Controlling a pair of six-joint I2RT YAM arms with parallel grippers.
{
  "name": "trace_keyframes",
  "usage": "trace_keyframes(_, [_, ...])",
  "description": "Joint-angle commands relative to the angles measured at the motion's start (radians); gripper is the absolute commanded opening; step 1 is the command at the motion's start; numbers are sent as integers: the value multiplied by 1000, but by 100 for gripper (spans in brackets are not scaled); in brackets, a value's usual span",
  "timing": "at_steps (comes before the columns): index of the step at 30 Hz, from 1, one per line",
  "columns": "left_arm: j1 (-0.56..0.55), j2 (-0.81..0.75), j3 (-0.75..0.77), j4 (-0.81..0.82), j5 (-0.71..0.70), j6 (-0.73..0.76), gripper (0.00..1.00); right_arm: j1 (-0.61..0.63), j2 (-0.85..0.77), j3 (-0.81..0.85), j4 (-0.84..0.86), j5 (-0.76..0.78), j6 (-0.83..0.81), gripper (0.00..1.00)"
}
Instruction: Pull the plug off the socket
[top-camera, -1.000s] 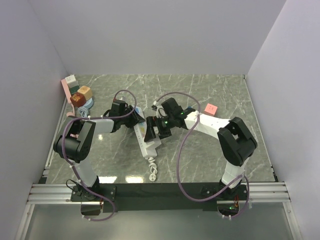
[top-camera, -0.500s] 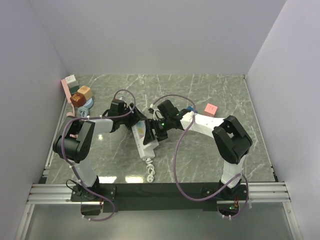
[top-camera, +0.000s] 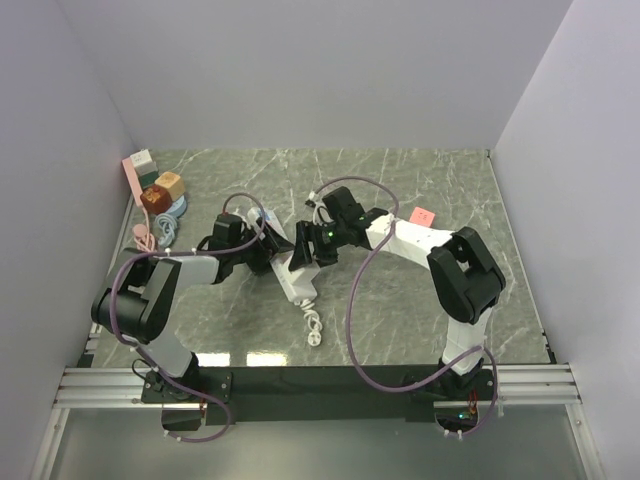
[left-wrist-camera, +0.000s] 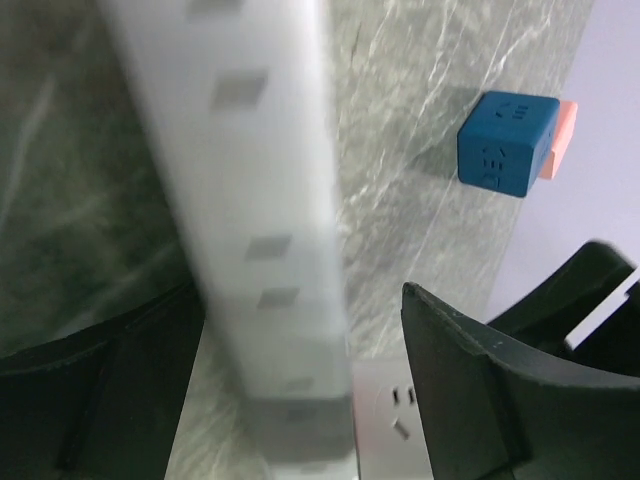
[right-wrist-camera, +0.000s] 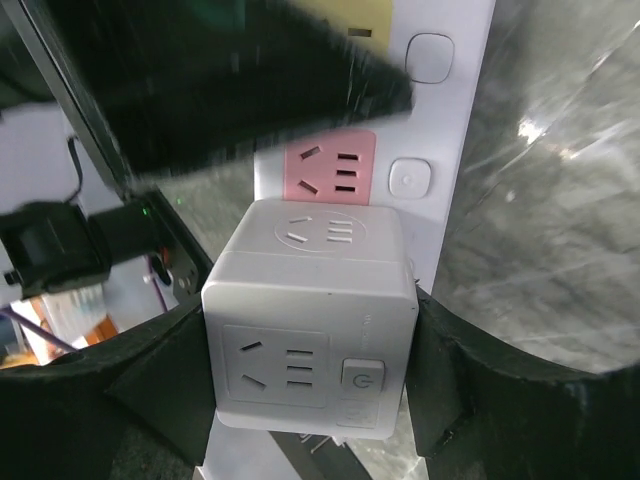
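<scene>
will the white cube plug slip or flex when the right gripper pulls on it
Probably rigid: the white cube plug looks like hard moulded plastic, its flat sides flush in the right gripper. Its smooth faces may slip under a hard pull. The power strip looks light and could lift with it.

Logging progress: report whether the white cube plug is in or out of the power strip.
In, apparently: the plug sits flush against the power strip beside the pink outlet, no prongs showing, right gripper clamped on its sides.
</scene>
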Motion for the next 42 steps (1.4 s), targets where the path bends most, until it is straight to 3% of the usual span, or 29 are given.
trace_keyframes(1, [-21, -15, -22, 73, 38, -65, 83, -7, -3, 69, 111, -25, 62, 0])
trace_keyframes(5, [-25, 17, -2, 93, 37, -90, 82, -4, 26, 97, 127, -61, 86, 0])
trace_keyframes(8, [-28, 45, 47, 73, 34, -81, 69, -1, 26, 97, 141, -77, 88, 0])
trace_keyframes(12, [-39, 77, 96, 47, 32, -62, 28, 1, 35, 118, 105, -91, 68, 0])
trace_keyframes(13, [-41, 85, 101, 42, 34, -55, 11, 2, 38, 123, 96, -97, 63, 0])
trace_keyframes(15, [-42, 89, 100, 33, 28, -47, 1, 2, 49, 143, 52, -91, 47, 0])
trace_keyframes(21, [-42, 82, 92, -44, -21, 40, 1, -53, 34, 187, -105, -34, -45, 0])
trace_keyframes(26, [-41, 106, 92, -108, -55, 106, 1, -211, -3, 265, -238, -26, -136, 0])
trace_keyframes(32, [-41, 145, 115, -111, -51, 114, 1, -321, -31, 334, -259, 15, -125, 0])
trace_keyframes(36, [-41, 140, 129, -105, -45, 109, 1, -369, -11, 417, -356, 318, -98, 0])
trace_keyframes(37, [-41, 138, 130, -105, -42, 108, 1, -393, -2, 448, -373, 468, -61, 0])
trace_keyframes(40, [-41, 134, 130, -88, -29, 96, 1, -441, 88, 533, -465, 628, -21, 0])
trace_keyframes(42, [-41, 134, 130, -81, -20, 90, 1, -461, 139, 586, -500, 653, -7, 0])
